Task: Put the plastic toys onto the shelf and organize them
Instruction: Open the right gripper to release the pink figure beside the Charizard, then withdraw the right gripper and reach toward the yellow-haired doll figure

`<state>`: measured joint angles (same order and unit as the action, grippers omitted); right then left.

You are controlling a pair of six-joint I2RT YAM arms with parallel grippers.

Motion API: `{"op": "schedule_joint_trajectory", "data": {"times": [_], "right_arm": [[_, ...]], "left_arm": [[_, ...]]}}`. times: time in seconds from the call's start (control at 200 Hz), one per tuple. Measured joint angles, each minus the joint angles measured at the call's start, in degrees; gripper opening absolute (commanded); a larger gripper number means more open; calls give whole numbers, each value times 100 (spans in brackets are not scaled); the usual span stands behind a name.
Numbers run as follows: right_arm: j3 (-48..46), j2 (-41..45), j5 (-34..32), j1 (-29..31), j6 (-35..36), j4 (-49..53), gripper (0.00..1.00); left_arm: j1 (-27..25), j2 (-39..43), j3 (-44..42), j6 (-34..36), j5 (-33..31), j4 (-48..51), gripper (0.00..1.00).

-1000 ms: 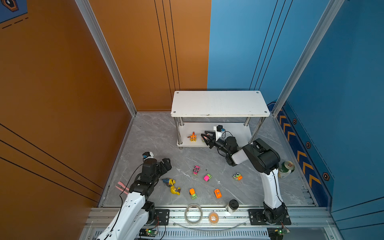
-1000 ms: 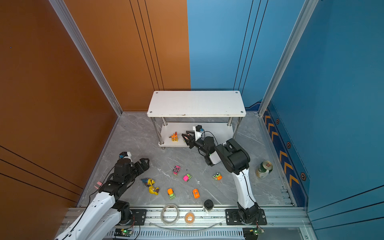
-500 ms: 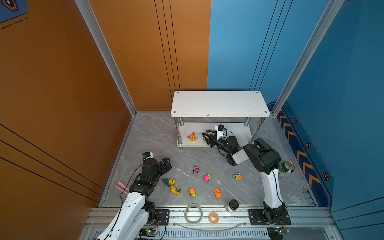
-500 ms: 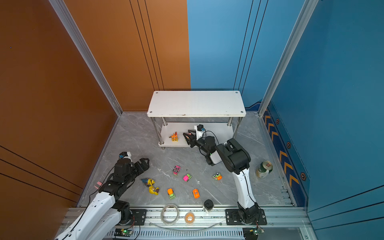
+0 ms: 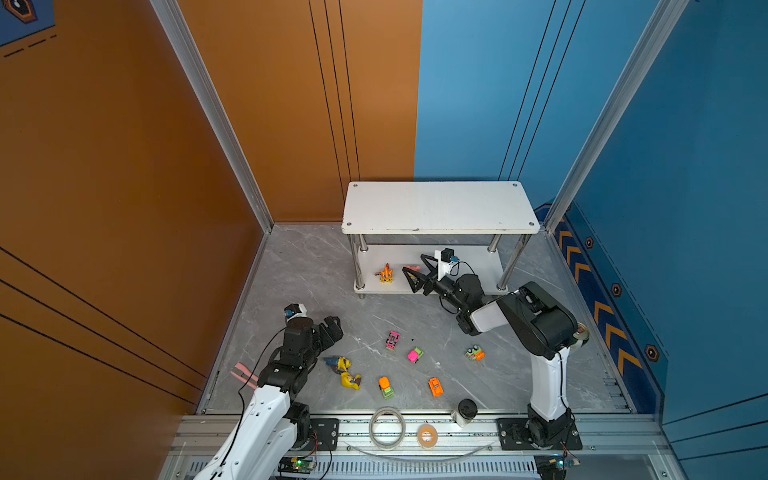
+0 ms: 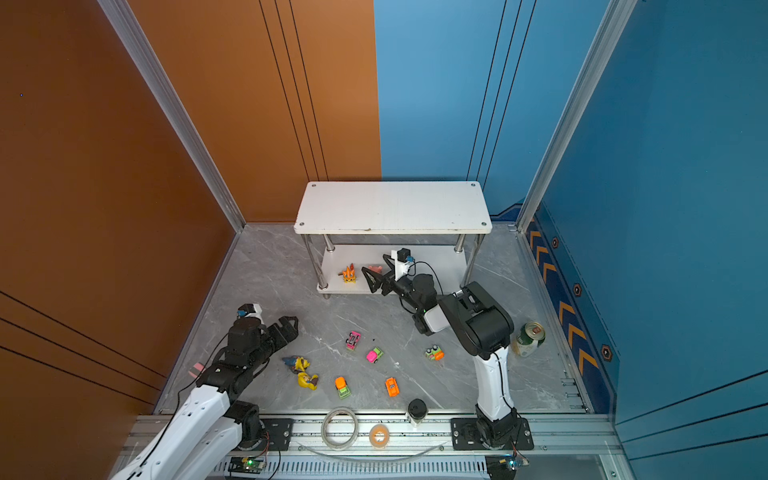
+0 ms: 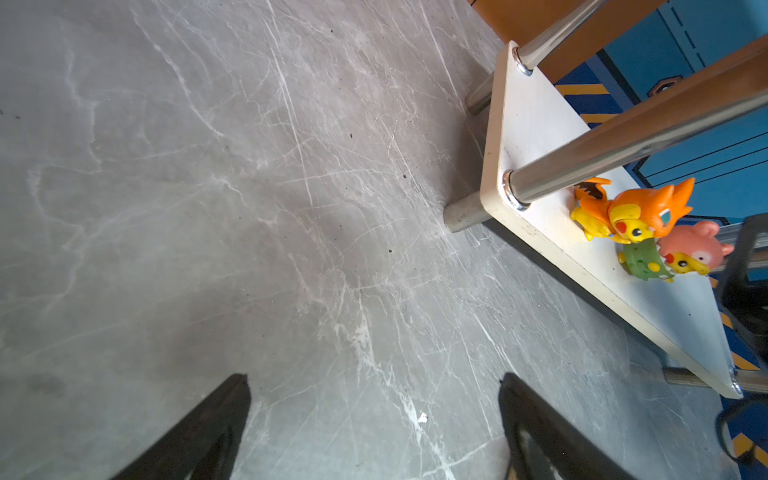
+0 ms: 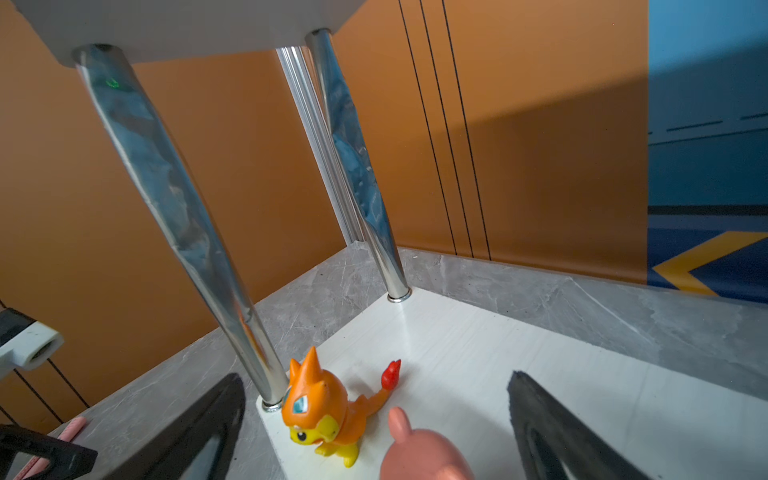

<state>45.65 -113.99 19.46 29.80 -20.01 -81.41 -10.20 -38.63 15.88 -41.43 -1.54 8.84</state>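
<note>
Mid-frame, on the lower board of the shelf [image 5: 478, 266], beside the orange figurine [image 8: 320, 403] and a chrome post [image 8: 187, 232], the pink figurine [image 8: 424, 453] stood unheld inside the right gripper [image 8: 376, 377], its jaws spread wider than before; the left gripper [image 7: 372, 376] gaped empty.

Orange wall [image 5: 124, 166], blue wall [image 5: 685, 166], marble floor [image 5: 311, 270]

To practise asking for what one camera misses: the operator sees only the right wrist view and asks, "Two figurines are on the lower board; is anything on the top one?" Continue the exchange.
Observer: No; the shelf has nothing on its top board.
Operator: Where is the left arm?
Observer: The left gripper hovers over the floor, fingers open, holding nothing.
Operator: What is left to fetch?
Observer: Among others, an orange car lies on the floor near the right arm's base.
</note>
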Motion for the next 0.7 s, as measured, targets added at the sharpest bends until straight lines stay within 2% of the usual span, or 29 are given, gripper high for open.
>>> {"op": "schedule_joint_trajectory", "data": {"times": [0.175, 0.31, 0.37, 0.466, 0.646, 0.661, 0.696], "right_arm": [[-647, 946, -566, 201, -105, 664, 100], [-774, 1965, -1421, 732, 48, 2417, 100], [-605, 2420, -1954, 1217, 350, 3585, 100], [-92, 2747, -2894, 2170, 890, 5097, 100], [105, 2815, -4402, 3722, 1515, 6509, 100], [105, 2798, -4481, 3818, 1545, 6594, 99], [120, 2750, -4621, 4004, 1604, 6795, 96]], "left_arm": [[0, 221, 0, 22, -72, 306, 98], [11, 402, 2, 24, -109, 479, 98], [17, 448, 20, 22, -111, 579, 97], [50, 470, 92, 28, -118, 778, 90], [98, 557, 249, 42, -208, 1331, 87], [105, 577, 254, 44, -212, 1366, 83], [118, 623, 256, 33, -216, 1443, 78]]}}
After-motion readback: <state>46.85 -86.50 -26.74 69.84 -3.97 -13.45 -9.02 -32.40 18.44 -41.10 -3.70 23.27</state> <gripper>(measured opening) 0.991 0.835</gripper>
